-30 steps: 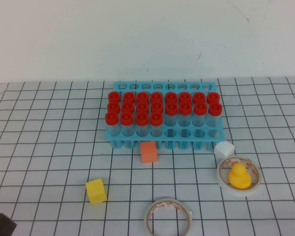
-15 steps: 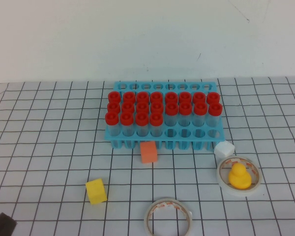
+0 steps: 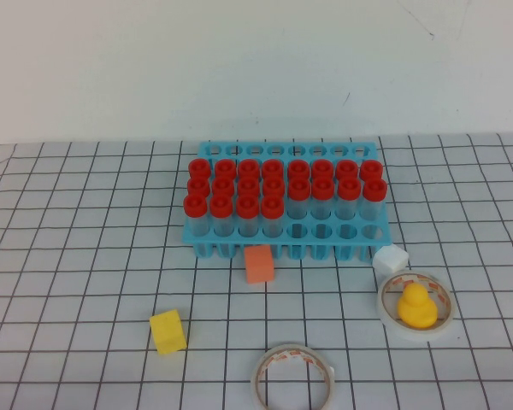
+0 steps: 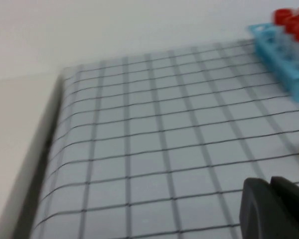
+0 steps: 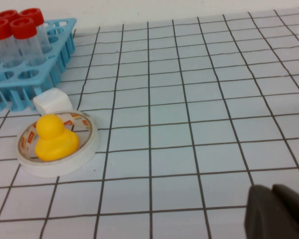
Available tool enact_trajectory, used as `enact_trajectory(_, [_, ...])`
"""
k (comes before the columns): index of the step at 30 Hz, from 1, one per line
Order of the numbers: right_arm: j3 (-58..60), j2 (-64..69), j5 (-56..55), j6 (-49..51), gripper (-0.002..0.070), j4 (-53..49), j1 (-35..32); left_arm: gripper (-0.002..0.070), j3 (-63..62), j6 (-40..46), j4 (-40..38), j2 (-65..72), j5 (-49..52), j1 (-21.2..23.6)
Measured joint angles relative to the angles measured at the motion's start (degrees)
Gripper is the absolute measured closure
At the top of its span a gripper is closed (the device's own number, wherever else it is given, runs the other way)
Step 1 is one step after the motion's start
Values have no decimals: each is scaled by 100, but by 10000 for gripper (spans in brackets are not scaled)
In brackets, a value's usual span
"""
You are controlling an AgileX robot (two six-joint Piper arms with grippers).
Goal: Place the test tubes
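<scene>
A blue test tube rack stands at the middle of the gridded table, holding several red-capped test tubes. The right part of its front row has open holes. The rack also shows in the left wrist view and in the right wrist view. Neither gripper appears in the high view. My left gripper is shut and holds nothing, over the left part of the table. My right gripper is shut and holds nothing, over bare grid to the right of the rack.
An orange cube lies in front of the rack and a yellow cube nearer left. A white cube sits by the rack's right corner. A yellow duck sits inside a tape roll; a second tape roll lies at the front.
The dark tip of the left arm at the lower left corner of the high view has slid out of sight. Everything on the table stays still.
</scene>
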Motion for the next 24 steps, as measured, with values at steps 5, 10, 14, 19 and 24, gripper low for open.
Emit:
enact_trajectory(5, [0, 0, 0, 0, 678, 0, 0, 676, 0, 33, 183, 0, 304, 576])
enact_trajectory(10, [0, 0, 0, 0, 678, 0, 0, 676, 0, 306, 183, 0, 425, 581])
enact_trajectory(14, [0, 0, 9, 0, 678, -4, 0, 676, 57, 374, 183, 0, 323, 316])
enact_trajectory(19, [0, 0, 9, 0, 678, -13, 0, 676, 65, 374, 183, 0, 218, 135])
enact_trajectory(24, [0, 0, 9, 0, 678, -13, 0, 676, 65, 374, 183, 0, 255, 124])
